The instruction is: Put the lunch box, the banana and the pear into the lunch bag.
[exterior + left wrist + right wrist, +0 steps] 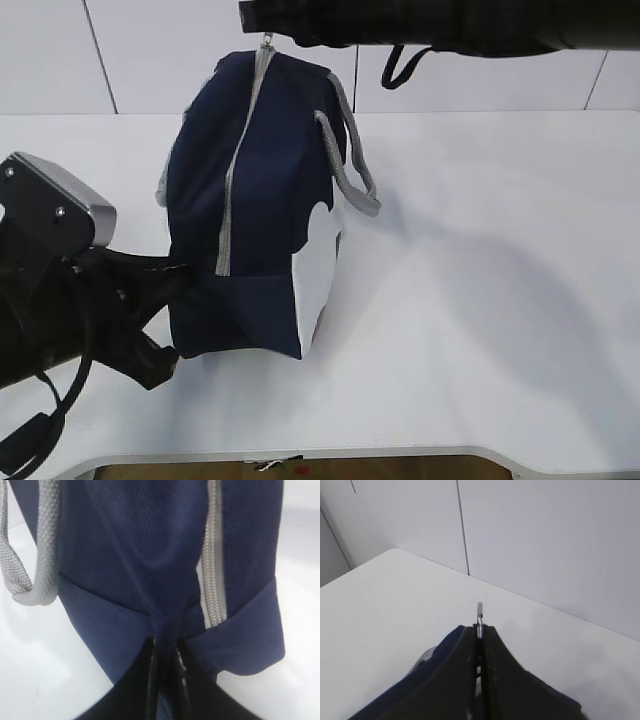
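Lunch bag (pixel 255 210): left jaws pinch fabric; only right wrist view shows jaws clamping ring pull (pixel 479 611).

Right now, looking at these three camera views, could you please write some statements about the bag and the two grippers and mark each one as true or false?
1. The lunch bag is navy blue with a grey zipper. True.
2. The right gripper is wide open above the bag. False: it is shut on the metal ring pull at the bag's top.
3. The left gripper pinches the bag's fabric near its lower end. True.
4. The banana lies on the table beside the bag. False: no banana is visible in any view.
5. The zipper looks fully open, showing the inside. False: the visible part is closed.
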Robot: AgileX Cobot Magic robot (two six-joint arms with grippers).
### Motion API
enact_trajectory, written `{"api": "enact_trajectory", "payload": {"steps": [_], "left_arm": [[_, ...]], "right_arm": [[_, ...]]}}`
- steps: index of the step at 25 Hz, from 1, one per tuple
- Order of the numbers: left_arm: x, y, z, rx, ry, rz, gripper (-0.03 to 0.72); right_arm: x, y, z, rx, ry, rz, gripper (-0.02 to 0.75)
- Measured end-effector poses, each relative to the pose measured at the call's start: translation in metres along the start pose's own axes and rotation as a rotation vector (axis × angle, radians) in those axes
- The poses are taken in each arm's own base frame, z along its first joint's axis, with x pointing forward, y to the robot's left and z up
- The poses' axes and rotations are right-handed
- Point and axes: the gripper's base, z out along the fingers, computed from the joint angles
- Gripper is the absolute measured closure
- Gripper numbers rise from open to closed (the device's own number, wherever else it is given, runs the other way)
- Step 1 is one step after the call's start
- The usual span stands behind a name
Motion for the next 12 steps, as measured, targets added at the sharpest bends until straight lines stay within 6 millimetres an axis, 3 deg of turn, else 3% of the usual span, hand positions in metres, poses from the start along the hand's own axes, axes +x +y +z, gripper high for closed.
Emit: {"api": "enact_trajectory", "payload": {"steps": [6,12], "left_arm": [[0.006,0.0,-0.004,-0.002,0.004,0.002,0.671],[0.006,0.001,-0.009,-0.002,-0.003,0.001,0.671]], "right_arm": [[0.003,-0.007,0.016,0.012,0.002,0.003,0.721],[0.005,-0.027,0.029,0.059,0.0,0.015,0.721]]}}
